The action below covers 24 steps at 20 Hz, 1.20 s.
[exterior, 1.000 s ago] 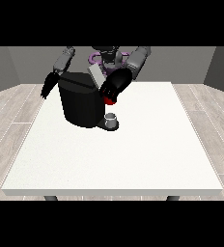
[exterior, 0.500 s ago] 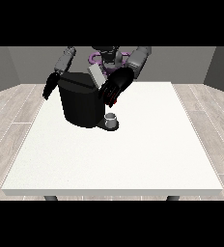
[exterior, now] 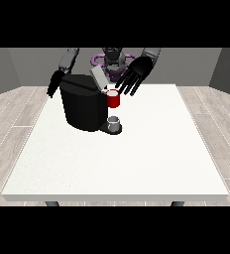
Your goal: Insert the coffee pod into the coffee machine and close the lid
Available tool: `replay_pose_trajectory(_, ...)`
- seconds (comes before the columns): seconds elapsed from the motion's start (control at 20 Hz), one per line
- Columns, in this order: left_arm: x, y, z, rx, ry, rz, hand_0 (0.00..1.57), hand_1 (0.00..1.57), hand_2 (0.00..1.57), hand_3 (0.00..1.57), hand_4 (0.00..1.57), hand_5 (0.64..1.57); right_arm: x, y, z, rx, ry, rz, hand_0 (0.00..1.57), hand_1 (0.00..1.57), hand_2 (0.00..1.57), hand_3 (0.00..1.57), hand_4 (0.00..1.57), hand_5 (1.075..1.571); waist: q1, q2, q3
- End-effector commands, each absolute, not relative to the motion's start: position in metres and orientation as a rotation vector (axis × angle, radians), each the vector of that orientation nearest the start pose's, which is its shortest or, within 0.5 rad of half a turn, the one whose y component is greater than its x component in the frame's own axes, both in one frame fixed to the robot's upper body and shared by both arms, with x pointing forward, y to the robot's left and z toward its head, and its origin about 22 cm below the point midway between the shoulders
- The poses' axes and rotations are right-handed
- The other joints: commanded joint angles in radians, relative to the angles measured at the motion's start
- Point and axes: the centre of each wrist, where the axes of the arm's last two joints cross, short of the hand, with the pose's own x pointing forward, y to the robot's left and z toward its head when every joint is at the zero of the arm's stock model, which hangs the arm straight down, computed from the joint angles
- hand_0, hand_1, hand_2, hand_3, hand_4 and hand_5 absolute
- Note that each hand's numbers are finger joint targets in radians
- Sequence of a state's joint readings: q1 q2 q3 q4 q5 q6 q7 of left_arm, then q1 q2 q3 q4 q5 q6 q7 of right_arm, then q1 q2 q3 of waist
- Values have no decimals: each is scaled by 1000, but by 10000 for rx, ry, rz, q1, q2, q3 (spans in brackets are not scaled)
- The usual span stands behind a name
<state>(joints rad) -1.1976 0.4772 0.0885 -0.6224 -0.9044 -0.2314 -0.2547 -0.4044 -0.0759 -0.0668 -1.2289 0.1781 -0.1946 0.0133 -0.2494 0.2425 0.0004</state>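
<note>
The black coffee machine (exterior: pixel 82 106) stands on the far left part of the white table (exterior: pixel 137 158). Its grey lid (exterior: pixel 98 78) is tilted up at the top. A red thing at the machine (exterior: pixel 113 99) shows at its front top, and a small grey thing (exterior: pixel 114 122) sits on the machine's base below it. The hand at the view's right (exterior: pixel 135 74) hovers just above and right of the red thing, fingers spread straight, holding nothing. The hand at the view's left (exterior: pixel 53 83) hangs by the machine's far left side, fingers pointing down.
The robot's body (exterior: pixel 112 59) is behind the table's far edge. The white tabletop stretches wide toward the camera and to the right of the machine.
The hand at the view's right has lifted up and to the right, away from the machine's front top, and spread its fingers. The red thing shows uncovered now.
</note>
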Motion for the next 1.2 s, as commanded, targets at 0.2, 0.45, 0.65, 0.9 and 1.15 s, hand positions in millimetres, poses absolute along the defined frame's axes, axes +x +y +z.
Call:
replay_pose_trajectory(0.2,457,229,171,5148,-16663,-10578,0,0,130,0,0,1571,300,-239,-33,-3115,-14548,446,0,0,0,0,0,1571,1207,-1968,-6)
replay_pose_trajectory(0.45,427,227,57,959,-16834,-6094,0,0,0,0,467,1571,276,-252,-54,-3179,-14060,-33,0,0,0,0,0,1571,2234,-3034,-35)
replay_pose_trajectory(0.65,387,231,-21,-565,-15416,-3922,0,0,0,0,274,1571,265,-253,-55,-2983,-14186,-83,0,0,0,0,0,1571,2777,-4521,-21)
replay_pose_trajectory(0.9,358,227,-59,-1191,-14232,-3764,0,0,0,0,372,1571,294,-260,-12,-1799,-14589,477,0,0,0,0,0,1571,3375,-5479,-8)
replay_pose_trajectory(1.15,346,234,-68,-1295,-13594,-3358,0,0,0,0,420,1571,299,-265,10,-1491,-15036,1965,0,0,0,0,154,1571,3552,-5742,-4)
